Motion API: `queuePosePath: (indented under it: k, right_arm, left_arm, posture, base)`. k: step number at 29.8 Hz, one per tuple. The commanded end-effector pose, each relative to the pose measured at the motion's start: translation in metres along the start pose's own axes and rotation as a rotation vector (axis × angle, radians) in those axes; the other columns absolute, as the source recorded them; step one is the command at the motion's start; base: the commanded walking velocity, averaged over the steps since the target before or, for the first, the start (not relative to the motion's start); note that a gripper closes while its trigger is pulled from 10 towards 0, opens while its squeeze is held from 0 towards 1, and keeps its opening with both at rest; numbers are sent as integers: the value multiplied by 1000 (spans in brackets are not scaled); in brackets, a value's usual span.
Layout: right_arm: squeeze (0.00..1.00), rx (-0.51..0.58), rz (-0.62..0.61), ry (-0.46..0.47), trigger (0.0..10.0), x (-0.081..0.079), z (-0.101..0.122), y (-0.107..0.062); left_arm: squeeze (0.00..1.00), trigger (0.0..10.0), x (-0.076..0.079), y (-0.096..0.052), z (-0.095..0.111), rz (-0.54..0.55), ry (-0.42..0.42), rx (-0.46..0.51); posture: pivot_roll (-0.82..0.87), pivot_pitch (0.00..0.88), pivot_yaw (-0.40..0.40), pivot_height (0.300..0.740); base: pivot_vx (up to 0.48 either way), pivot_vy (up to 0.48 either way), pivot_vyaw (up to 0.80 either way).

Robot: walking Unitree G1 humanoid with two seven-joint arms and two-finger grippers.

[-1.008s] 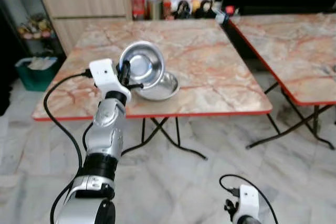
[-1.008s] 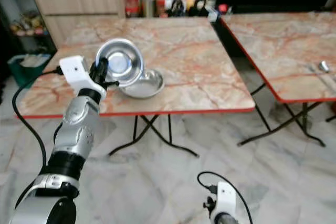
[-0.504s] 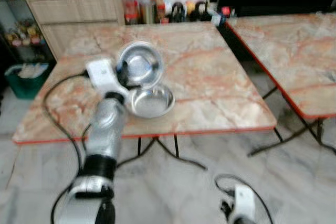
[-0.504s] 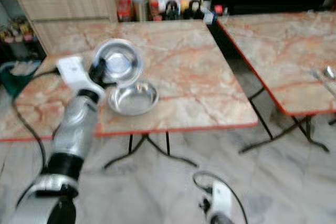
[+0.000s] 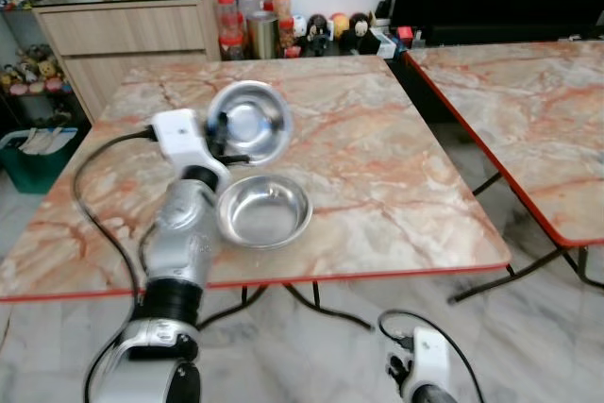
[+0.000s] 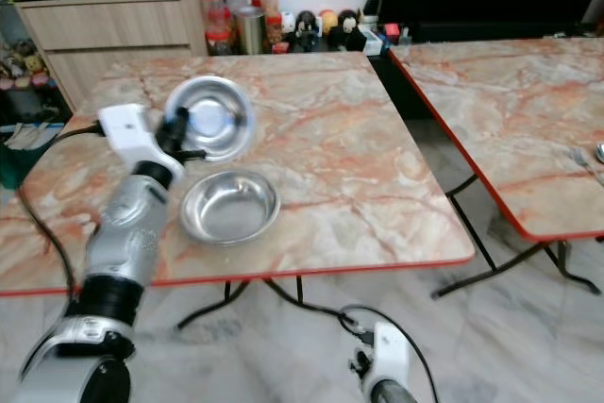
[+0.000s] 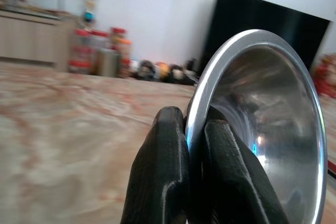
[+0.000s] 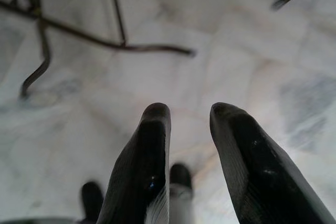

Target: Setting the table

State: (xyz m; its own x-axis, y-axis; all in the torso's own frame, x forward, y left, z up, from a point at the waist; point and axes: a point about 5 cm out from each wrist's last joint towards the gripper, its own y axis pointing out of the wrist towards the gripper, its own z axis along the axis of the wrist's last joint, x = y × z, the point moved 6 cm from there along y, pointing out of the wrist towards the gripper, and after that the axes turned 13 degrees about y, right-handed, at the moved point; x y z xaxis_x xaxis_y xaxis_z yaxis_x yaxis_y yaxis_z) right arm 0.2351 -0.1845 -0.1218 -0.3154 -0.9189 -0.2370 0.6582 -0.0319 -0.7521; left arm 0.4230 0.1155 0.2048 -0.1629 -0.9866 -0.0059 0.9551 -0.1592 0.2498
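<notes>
Left gripper (image 7: 190,145) is pinching one steel bowl (image 5: 249,121) at frame centre-left, above a second bowl (image 5: 264,213) near the table (image 5: 396,176) front edge; right gripper (image 8: 189,129) is hanging open.

Jars (image 5: 247,27) and figurines (image 5: 332,29) stand beside a wooden cabinet (image 5: 127,44).

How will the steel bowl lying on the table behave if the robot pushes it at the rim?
The steel bowl looks thin and polished, so it is probably light and may slide easily on the smooth marble table. Its curved underside suggests a push at the rim could rock it. It likely stays stiff, like the bowl pinched by the left gripper.
</notes>
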Motion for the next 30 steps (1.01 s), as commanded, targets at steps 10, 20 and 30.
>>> queuePosePath:
  k: [10, 20, 30]
  right_arm:
    - [0, -12, 19, 7, 10000, -8, -6, 0]
    - [0, -18, 27, 1, 10000, -10, -7, 0]
    - [0, -18, 29, 1, 10000, -11, -7, 0]
  left_arm:
    - [0, 10000, 4, -2, -12, -62, -105, -144]
    - [0, 10000, 12, -6, -45, -74, -153, -376]
    - [0, 10000, 13, -13, -70, -12, -173, -504]
  posture:
    - [-2, 0, -26, 736]
    - [-4, 0, -20, 736]
    - [-12, 0, -12, 736]
  base:
    - [0, 0, 0]
    - [0, 0, 0]
    - [0, 0, 0]
